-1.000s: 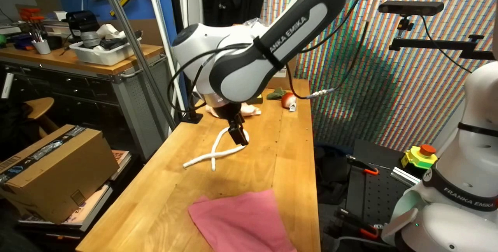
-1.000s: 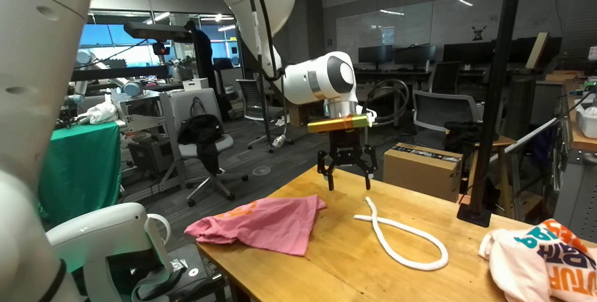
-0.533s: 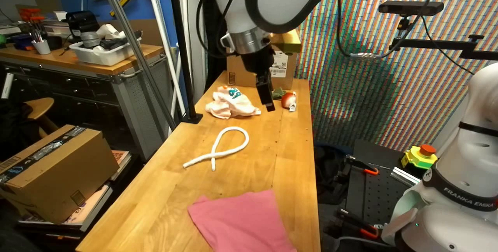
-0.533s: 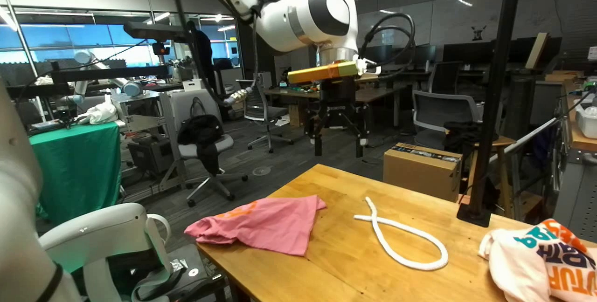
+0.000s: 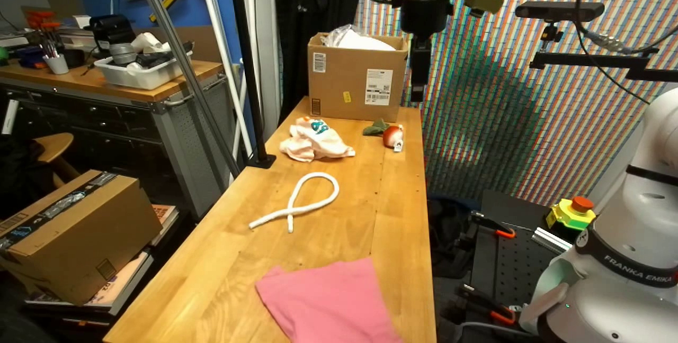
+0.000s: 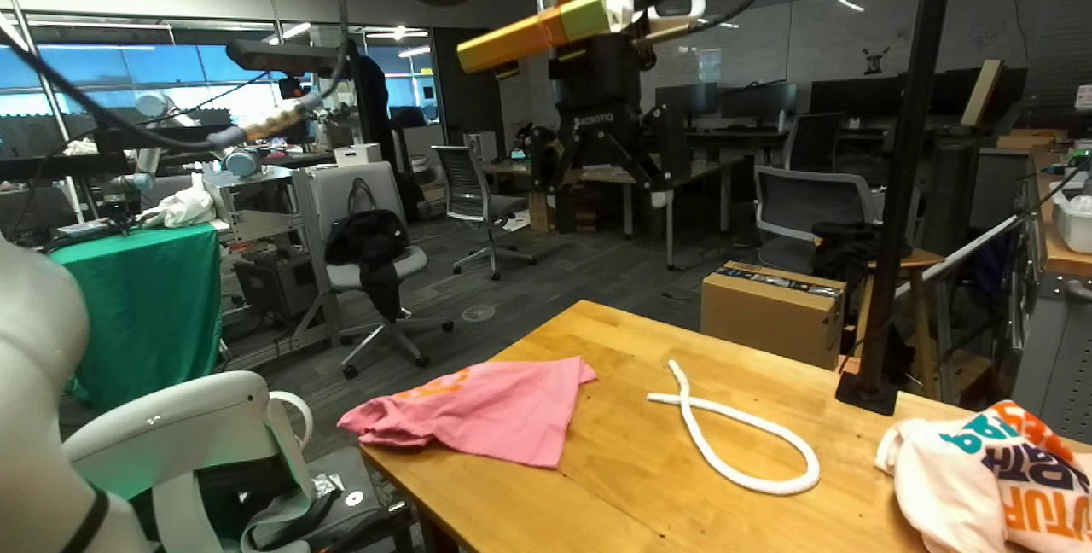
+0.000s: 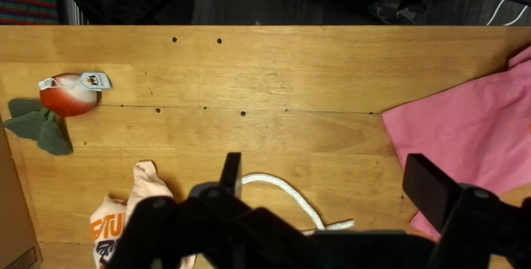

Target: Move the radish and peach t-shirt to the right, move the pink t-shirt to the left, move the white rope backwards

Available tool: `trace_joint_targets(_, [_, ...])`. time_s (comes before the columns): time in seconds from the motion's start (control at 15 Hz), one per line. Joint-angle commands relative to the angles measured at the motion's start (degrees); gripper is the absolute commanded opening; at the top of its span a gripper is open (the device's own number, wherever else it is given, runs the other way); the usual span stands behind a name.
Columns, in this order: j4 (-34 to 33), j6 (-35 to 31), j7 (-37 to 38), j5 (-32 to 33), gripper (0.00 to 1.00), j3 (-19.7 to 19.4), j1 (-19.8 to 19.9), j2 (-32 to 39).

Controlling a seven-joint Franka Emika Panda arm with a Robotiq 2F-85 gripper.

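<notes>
A: Where was the radish?

B: It lay on the worktop near the carton, its green leaves on the carton's side and a paper tag on its red-and-white body.

A: The peach t-shirt?

B: It was bunched up, apart from the radish and just beside the foot of the black post, with teal, navy and orange lettering showing.

A: The pink t-shirt?

B: It lay spread with a few folds near the opposite end of the worktop. Orange print was visible on it in an exterior view.

A: And the white rope?

B: It lay flat between the two shirts, apart from both. It formed one loop with its tails crossed, the loop end toward the peach one. The wrist view showed only part of it past the hand.

A: State of the hand?

B: The fingers stood wide apart, well above the worktop. In the wrist view its lower parts ran into one dark mass, so I could not trace their outline.

A: Farther out?

B: A taped cardboard box sat low beside the worktop, a red-topped button box stood near the arm's base, and a white bin of oddments rested on a bench.
</notes>
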State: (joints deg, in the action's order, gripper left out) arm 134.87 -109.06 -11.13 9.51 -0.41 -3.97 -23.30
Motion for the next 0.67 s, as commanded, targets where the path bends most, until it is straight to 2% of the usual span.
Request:
trace_joint_targets(0.0, [10.10, -5.78, -3.05, 0.26, 1.00, -2.60, 1.46, -14.60])
trace_joint_targets(0.13, [13.49, -7.85, -5.48, 0.50, 1.00, -4.64, 1.80, -19.91])
trace_joint_targets(0.2, [8.06, -4.18, -3.14, 0.11, 1.00, -3.08, 1.52, -12.65])
trace_joint_targets(0.33, [9.54, -4.00, -3.48, 0.11, 1.00, -3.57, 1.60, -15.15])
trace_joint_targets(0.6, [9.38, -4.03, -3.36, 0.14, 1.00, -3.10, 1.55, -13.34])
